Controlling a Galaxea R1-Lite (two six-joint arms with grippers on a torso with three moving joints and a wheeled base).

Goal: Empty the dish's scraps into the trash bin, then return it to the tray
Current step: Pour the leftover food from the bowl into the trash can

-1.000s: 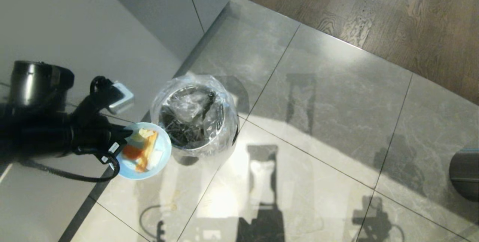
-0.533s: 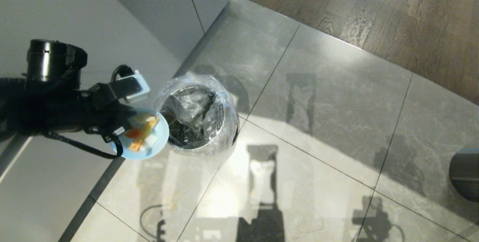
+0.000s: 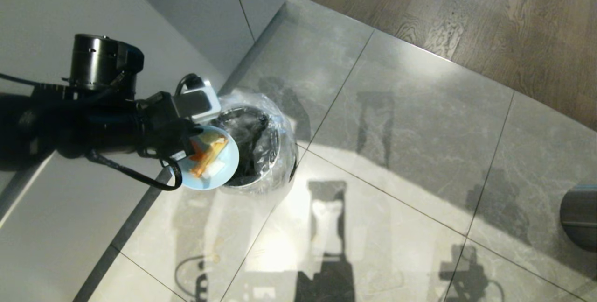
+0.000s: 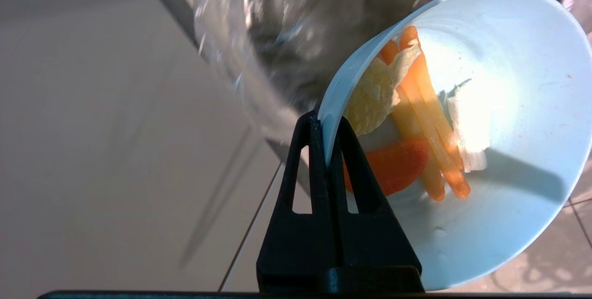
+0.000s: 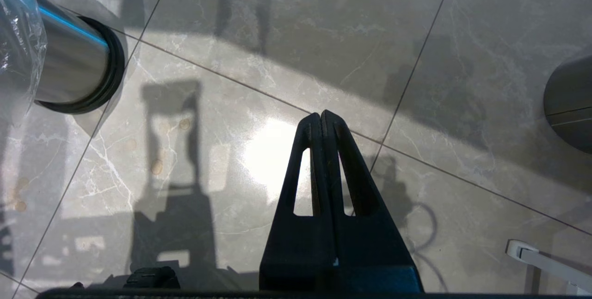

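Observation:
My left gripper (image 4: pixel 326 121) is shut on the rim of the dish (image 3: pixel 219 173), a small pale-blue bowl, white inside (image 4: pixel 518 118). The dish is roughly level, open side up, and in the head view it overlaps the near-left rim of the trash bin (image 3: pixel 266 152), a round dark bin lined with crinkled clear plastic (image 4: pixel 222 45). The scraps (image 3: pixel 207 152), orange carrot sticks and pale vegetable bits (image 4: pixel 416 118), still lie inside the dish. My right gripper (image 5: pixel 320 115) hangs shut and empty over the floor. The tray is out of view.
Grey cabinet fronts (image 3: pixel 140 26) stand to the left of the bin. Glossy grey floor tiles (image 3: pixel 396 152) spread to the right, with wood flooring (image 3: pixel 489 12) beyond. A dark round object (image 3: pixel 580 215) sits at the right edge.
The left arm has carried the dish to the right until it overlaps the bin's rim, and the wrist has rolled, with the dish still facing up. The right arm has kept still.

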